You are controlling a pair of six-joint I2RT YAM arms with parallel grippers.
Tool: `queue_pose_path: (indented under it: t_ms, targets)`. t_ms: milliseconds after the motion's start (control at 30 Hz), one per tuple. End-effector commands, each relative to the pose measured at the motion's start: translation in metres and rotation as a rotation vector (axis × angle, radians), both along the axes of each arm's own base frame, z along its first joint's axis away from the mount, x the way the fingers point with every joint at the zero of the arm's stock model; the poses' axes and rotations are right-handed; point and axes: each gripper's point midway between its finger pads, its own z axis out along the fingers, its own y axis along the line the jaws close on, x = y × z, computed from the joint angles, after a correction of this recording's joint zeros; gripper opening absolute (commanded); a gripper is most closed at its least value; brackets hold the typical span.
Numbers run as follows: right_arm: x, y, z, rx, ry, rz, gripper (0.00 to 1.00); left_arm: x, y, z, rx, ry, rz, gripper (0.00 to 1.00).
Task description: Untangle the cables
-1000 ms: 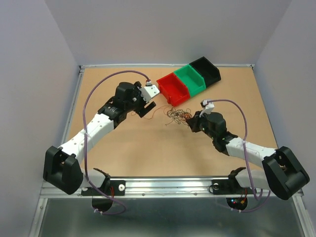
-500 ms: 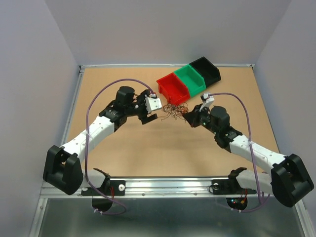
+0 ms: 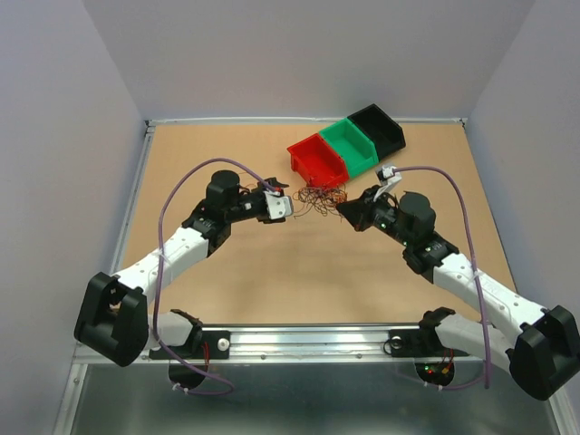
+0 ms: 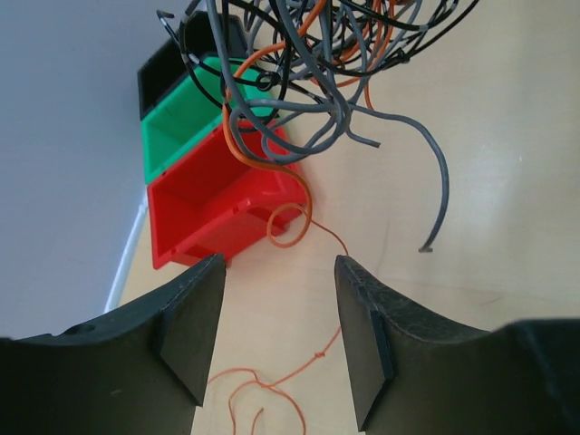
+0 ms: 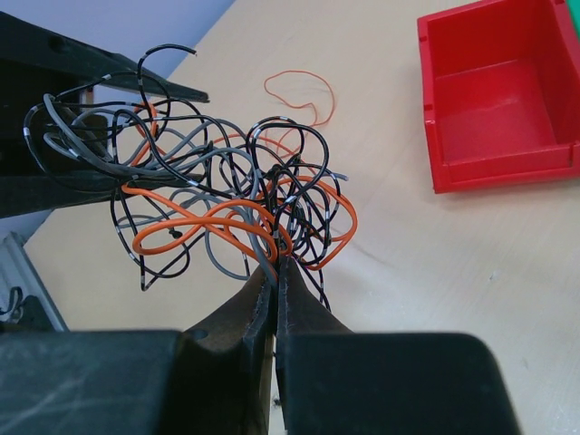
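The cables (image 3: 317,199) are a wiry clump of orange, black and grey wires in front of the red bin (image 3: 317,161). My right gripper (image 5: 275,272) is shut on strands at the clump's (image 5: 227,199) near edge and holds it off the table; it shows in the top view (image 3: 345,210) at the clump's right. My left gripper (image 4: 276,335) is open and empty at the clump's left in the top view (image 3: 277,203). The clump (image 4: 308,82) hangs ahead of and above its jaws. One thin orange wire (image 4: 272,385) lies on the table between its fingertips.
The red bin (image 4: 208,199), green bin (image 3: 349,145) and black bin (image 3: 378,127) stand in a row at the back, just behind the clump. A loose thin orange wire (image 5: 299,91) lies on the tan table (image 3: 272,272) beyond the clump.
My right gripper has lifted the clump and carried it back toward the red bin. My left gripper has swung right and down, closer to the clump's left side.
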Motion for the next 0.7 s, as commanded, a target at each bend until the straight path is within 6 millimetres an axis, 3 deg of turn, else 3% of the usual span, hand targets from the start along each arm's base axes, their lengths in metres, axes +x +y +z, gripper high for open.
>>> queue_pose_path:
  t_ms: [0, 167, 233, 400, 500, 667]
  targets:
    - [-0.007, 0.01, 0.057, 0.082, -0.095, 0.068, 0.01, 0.002, -0.011, 0.019, -0.082, -0.092, -0.053, 0.62]
    - [-0.012, 0.012, 0.066, 0.098, -0.108, 0.097, 0.01, -0.002, -0.016, 0.019, -0.091, -0.104, -0.095, 0.62]
    - [-0.012, 0.013, 0.067, 0.1, -0.108, 0.1, 0.01, -0.001, -0.018, 0.021, -0.096, -0.102, -0.099, 0.58]
    - [-0.01, 0.016, 0.06, 0.091, -0.09, 0.111, 0.01, -0.007, -0.025, 0.027, -0.123, -0.072, -0.152, 0.28]
    - [-0.005, 0.014, 0.057, 0.087, -0.088, 0.083, 0.01, -0.013, -0.024, 0.031, -0.129, -0.084, -0.163, 0.03]
    - [0.014, -0.004, 0.032, 0.069, -0.055, -0.072, 0.0, -0.009, -0.008, 0.047, -0.156, -0.076, -0.036, 0.0]
